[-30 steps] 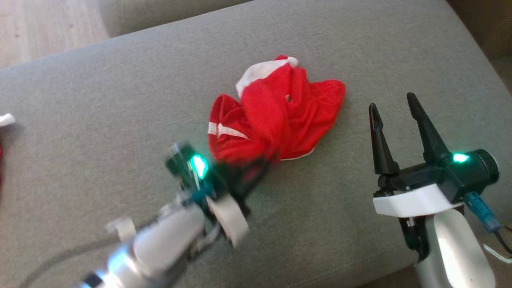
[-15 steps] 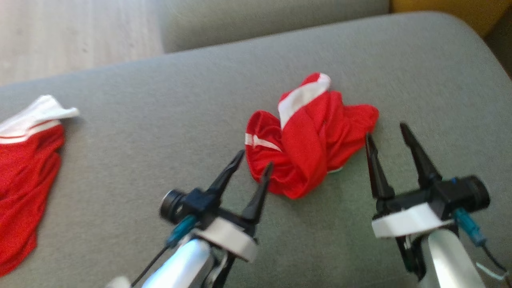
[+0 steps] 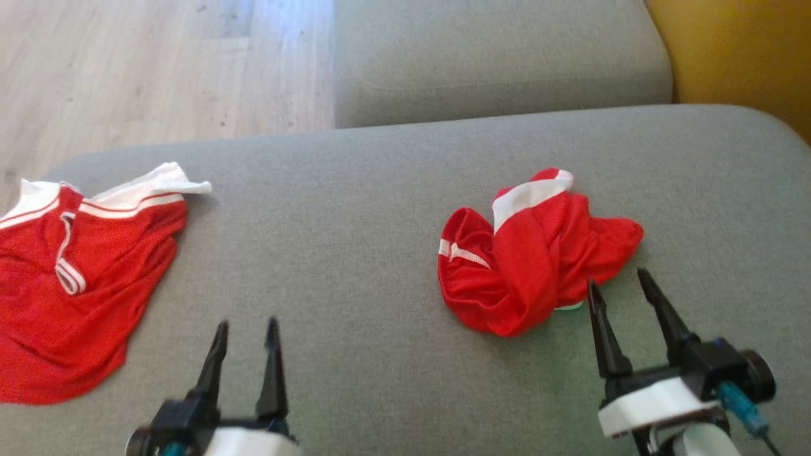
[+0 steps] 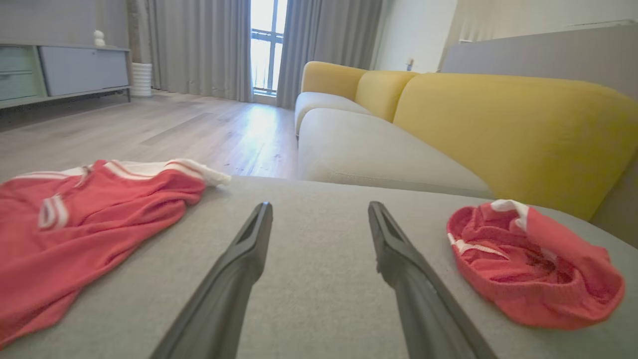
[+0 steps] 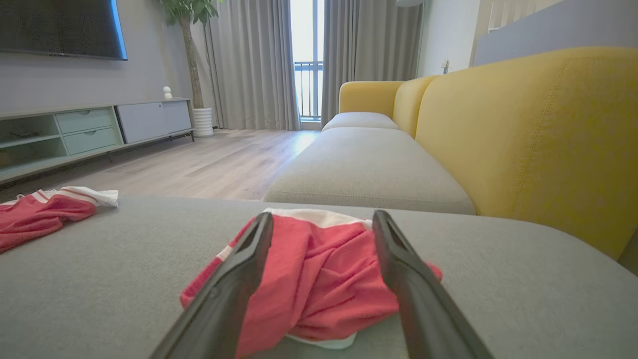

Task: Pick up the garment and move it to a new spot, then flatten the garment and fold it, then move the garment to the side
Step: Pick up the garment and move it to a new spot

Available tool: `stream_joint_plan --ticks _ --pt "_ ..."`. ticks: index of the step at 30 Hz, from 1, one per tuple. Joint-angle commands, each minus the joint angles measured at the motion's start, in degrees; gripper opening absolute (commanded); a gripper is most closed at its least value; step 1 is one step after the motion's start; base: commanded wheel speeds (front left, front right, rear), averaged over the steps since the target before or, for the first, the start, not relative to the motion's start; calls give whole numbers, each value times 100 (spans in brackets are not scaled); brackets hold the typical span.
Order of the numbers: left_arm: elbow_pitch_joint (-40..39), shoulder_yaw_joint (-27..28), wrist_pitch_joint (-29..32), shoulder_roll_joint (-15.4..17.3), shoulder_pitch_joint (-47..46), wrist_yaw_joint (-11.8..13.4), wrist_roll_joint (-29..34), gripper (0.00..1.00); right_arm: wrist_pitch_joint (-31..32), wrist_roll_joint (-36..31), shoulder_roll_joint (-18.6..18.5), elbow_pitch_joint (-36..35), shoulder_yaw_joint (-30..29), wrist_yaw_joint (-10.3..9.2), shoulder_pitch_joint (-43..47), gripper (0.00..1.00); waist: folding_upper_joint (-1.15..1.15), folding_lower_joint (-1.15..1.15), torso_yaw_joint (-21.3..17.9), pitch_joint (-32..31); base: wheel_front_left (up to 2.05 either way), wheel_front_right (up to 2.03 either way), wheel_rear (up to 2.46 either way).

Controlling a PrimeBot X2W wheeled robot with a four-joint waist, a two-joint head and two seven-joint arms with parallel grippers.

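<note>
We've got both wide open & empty: left gripper (image 3: 247,323), right gripper (image 3: 618,278). Crumpled red garment (image 3: 538,259) lies on the grey cushion (image 3: 355,209) just ahead of the right gripper's tips, well right of the left gripper. A spread red jersey (image 3: 76,278) sits off to the left gripper's left.

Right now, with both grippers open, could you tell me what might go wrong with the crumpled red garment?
The crumpled red mesh garment is twisted, so the right gripper, open beside it, may pinch several layers. The left gripper sits between it and a second red-and-white garment; it could snag the wrong one.
</note>
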Motion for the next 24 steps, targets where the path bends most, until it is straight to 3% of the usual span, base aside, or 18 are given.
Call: stream_joint_plan --ticks 1,12,24 --pt "-223 389 -55 -86 -15 -61 109 100 -35 42 -13 -147 88 -4 -53 100 0 1 68 -100 0 0 0" --pt "-278 1089 -55 -458 681 -562 692 100 -35 178 -13 -75 185 -4 282 100 0 1 135 -371 0 0 0" --pt "-183 1280 -55 -543 736 -764 970 100 -35 241 -13 -46 244 -4 306 100 0 1 76 -421 0 0 0"
